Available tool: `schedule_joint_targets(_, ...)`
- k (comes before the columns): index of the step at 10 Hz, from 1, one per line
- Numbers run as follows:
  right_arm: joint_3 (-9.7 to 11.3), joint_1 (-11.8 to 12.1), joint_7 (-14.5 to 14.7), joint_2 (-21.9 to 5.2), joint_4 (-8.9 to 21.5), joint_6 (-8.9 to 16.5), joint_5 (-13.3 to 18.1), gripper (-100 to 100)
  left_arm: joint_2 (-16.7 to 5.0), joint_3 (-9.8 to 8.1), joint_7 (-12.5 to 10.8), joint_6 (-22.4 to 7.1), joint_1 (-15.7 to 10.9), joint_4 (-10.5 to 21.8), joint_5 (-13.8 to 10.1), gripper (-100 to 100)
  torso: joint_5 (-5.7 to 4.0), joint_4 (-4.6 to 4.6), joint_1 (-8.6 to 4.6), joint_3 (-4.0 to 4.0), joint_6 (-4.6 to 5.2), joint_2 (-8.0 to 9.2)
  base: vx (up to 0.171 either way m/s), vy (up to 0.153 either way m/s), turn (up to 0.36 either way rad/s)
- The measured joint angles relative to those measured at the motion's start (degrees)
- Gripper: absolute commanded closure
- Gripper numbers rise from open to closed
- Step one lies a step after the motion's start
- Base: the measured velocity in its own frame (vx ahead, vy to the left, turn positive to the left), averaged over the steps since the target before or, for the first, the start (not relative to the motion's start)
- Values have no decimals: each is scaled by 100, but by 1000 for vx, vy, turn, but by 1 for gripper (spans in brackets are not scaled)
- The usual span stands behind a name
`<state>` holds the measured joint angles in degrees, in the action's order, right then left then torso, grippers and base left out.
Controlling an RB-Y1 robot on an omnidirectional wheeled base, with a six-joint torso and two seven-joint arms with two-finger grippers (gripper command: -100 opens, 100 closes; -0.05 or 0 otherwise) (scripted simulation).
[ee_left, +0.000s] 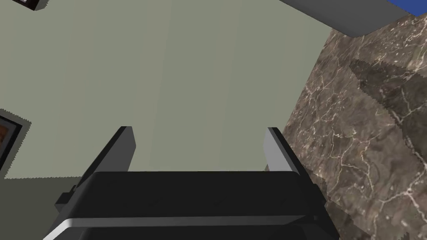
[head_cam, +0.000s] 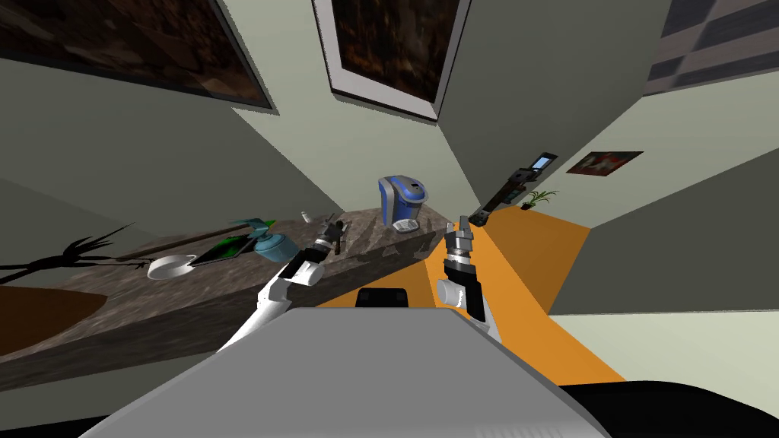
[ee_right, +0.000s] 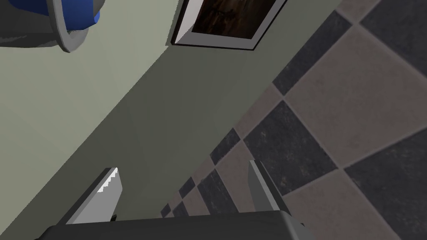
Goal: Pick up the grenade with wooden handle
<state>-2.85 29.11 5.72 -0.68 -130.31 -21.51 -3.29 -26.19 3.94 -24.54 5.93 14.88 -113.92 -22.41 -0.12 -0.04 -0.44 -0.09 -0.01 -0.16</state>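
Note:
A short brown handle with a dark head (head_cam: 245, 226), which I take for the grenade, lies on the marble counter (head_cam: 152, 304) right by my left gripper (head_cam: 333, 228). That gripper hovers over the counter's middle, close to the grenade. In the left wrist view the left gripper (ee_left: 200, 131) stands open with nothing between its fingers, facing a pale wall, with the counter (ee_left: 367, 137) beside it. My right gripper (head_cam: 462, 226) hangs past the counter's right end. It is open and empty (ee_right: 183, 187).
Farther left on the counter sit a teal pot (head_cam: 274, 245), a green and black flat thing (head_cam: 224, 247) and a white dish (head_cam: 169, 266). A blue coffee machine (head_cam: 402, 199) stands at the counter's right end. A black spiky plant (head_cam: 68, 255) is far left. Orange floor (head_cam: 525, 289) runs on the right.

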Motion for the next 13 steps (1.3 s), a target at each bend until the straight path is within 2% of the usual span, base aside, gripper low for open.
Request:
schedule_joint_targets(2,0,0,0,0,0,0,0,0,-176,6,-217,-244,-142,246,-155,-100,2,0,7,1,0,2,41,-112,-7)
schedule_joint_targets(3,0,0,0,0,0,0,0,0,-309,4,-345,-379,-294,448,-259,-100,1,-1,0,-3,1,-5,42,-109,-1)
schedule_joint_targets(4,0,0,0,0,0,0,0,0,-323,5,-415,-543,-348,510,-292,-100,1,-1,4,-1,0,-1,22,-116,-13)
schedule_joint_targets(7,0,0,0,0,0,0,0,0,-682,-42,-773,-1034,-613,874,-548,-100,1,1,4,2,1,3,28,-106,-8)
schedule_joint_targets(9,0,0,0,0,0,0,0,0,-853,-34,-983,-1289,-818,1209,-665,-100,2,-1,5,-2,1,-3,44,-103,-11)
schedule_joint_targets(11,-1,0,0,-1,0,0,0,0,-941,-67,-1103,-1528,-869,1310,-722,-100,6,2,29,6,-1,11,13,-51,-7)
schedule_joint_targets(13,-1,0,0,-1,0,0,0,0,-1099,-101,-1290,-1835,-1109,1593,-811,-100,5,1,21,4,-1,8,28,-89,-12)
